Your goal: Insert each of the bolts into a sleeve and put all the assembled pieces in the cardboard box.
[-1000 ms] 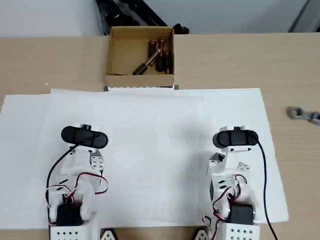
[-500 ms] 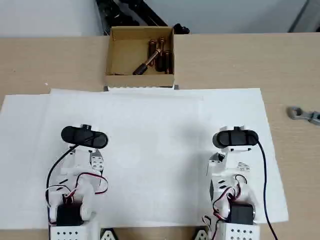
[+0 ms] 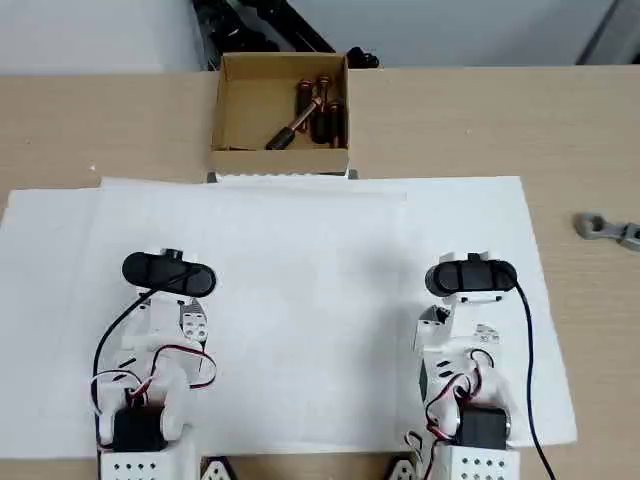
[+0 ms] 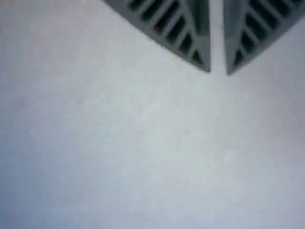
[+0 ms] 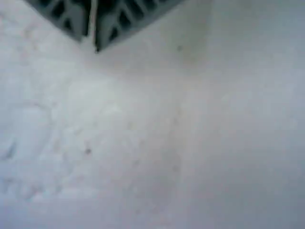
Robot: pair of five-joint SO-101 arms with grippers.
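The cardboard box [image 3: 230, 110] stands at the back of the table, left of the middle. Several copper-coloured bolt-and-sleeve pieces [image 3: 318, 108] lie in its right half, one of them tilted with a dark end. Both arms are folded back at the table's near edge, far from the box. My left gripper [image 4: 218, 70] points down at the white paper, its fingers [image 4: 193, 45] nearly together with a thin slit between them and nothing held. My right gripper [image 5: 94, 42] hangs the same way over the paper, shut and empty.
A large white paper sheet [image 3: 320, 260] covers the table in front of the box. A small metal wrench-like tool [image 3: 605, 230] lies on the bare wood at the right edge. Dark equipment [image 3: 250, 25] sits behind the box.
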